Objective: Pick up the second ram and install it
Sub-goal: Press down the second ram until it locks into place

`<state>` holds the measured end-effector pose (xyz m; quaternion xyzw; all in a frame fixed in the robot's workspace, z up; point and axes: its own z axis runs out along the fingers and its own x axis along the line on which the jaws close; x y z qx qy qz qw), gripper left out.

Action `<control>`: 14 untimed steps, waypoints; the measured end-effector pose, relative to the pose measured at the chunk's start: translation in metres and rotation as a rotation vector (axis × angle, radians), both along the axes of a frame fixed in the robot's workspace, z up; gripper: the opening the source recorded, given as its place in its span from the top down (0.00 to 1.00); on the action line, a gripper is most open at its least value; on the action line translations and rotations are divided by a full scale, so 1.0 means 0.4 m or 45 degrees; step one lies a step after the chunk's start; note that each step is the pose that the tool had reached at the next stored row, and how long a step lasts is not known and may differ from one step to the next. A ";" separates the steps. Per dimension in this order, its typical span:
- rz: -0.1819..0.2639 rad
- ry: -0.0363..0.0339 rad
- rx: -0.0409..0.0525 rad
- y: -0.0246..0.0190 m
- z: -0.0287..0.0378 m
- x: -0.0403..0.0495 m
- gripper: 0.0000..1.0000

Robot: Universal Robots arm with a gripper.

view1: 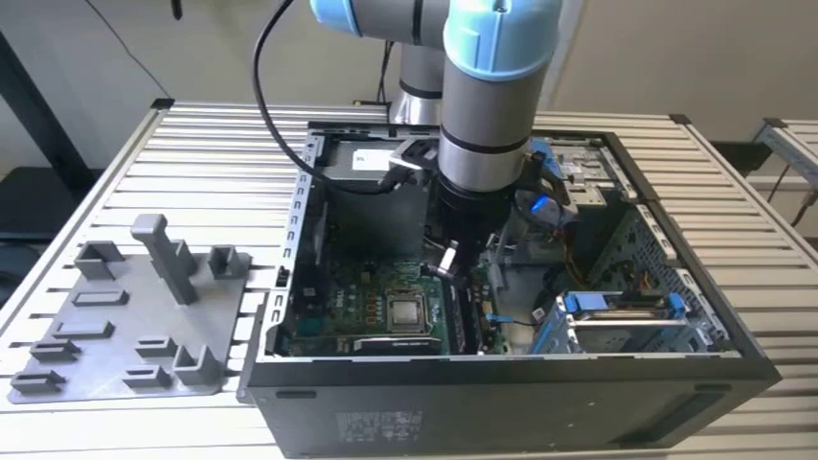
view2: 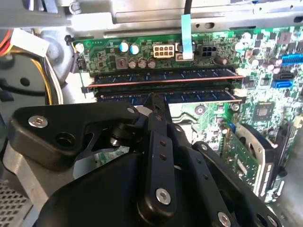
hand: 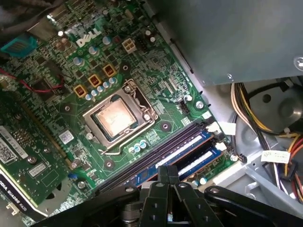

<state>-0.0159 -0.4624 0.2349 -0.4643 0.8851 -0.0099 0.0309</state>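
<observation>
The claw (view2: pixel 155 101) sits right down at the memory slots, its two black fingers (view2: pixel 158 113) pinched tight together with no gap between them, tips pressing on the top edge of the second ram (view2: pixel 165 96). In the first wrist view the same clenched tips (hand: pixel 167 174) meet over the sticks, nothing held between them.

The second ram is a long, thin, dark stick standing on edge in its slot, a row of black chips along its face and a thin coppery line running along its top edge. A white latch (view2: pixel 239 92) sits at its end. Just beside it, parallel, stands another ram stick (view2: pixel 163 75) of the same look. In the first wrist view pale labels (hand: pixel 179 152) show on the sticks' sides.

Beyond the slots spreads the green motherboard (hand: pixel 156 101), with the square silver chip (hand: pixel 115 115) in its socket near the sticks.

In the exterior view the arm (view1: pixel 492 115) reaches down into the open computer case (view1: pixel 511 383), the claw (view1: pixel 450 270) low over the board. The case rests on a slatted table (view1: pixel 205 163), and a grey plastic fixture (view1: pixel 141 316) with a tall post lies well apart toward the exterior view's left.
</observation>
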 end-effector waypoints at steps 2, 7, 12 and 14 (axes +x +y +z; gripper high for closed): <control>0.033 -0.0002 0.000 -0.001 0.000 0.000 0.89; 0.109 -0.0024 0.000 -0.004 0.000 -0.001 0.89; 0.163 -0.0065 0.000 -0.012 0.000 -0.003 0.89; 0.183 -0.0073 0.000 -0.015 0.000 -0.003 0.89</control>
